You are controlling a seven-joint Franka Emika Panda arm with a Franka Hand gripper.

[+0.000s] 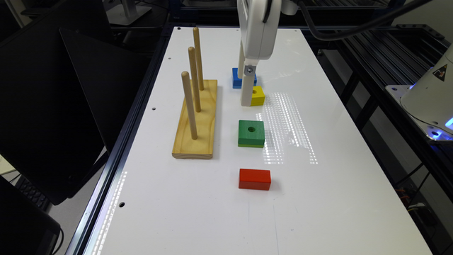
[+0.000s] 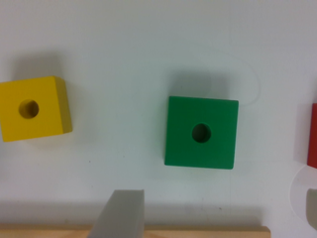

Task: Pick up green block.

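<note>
We see the green block (image 1: pixel 251 133) lying flat on a yellow-green block, its round hole facing up, with nothing else touching it. It sits between the yellow block (image 1: pixel 258 95) and the red block (image 1: pixel 254 179), apart from both, and near the wooden peg base (image 1: pixel 196 124) on the exterior view's left. The blue block (image 1: pixel 236 78) lies beyond the yellow one, partly hidden by the gripper (image 1: pixel 247 95), which hangs over the table just beside the yellow block and short of the green one. In the wrist view the green block (image 2: pixel 201 132) lies near the middle, the yellow block (image 2: pixel 33 109) well apart from it; one grey finger (image 2: pixel 121 215) shows at the edge, and the fingers stand apart
</note>
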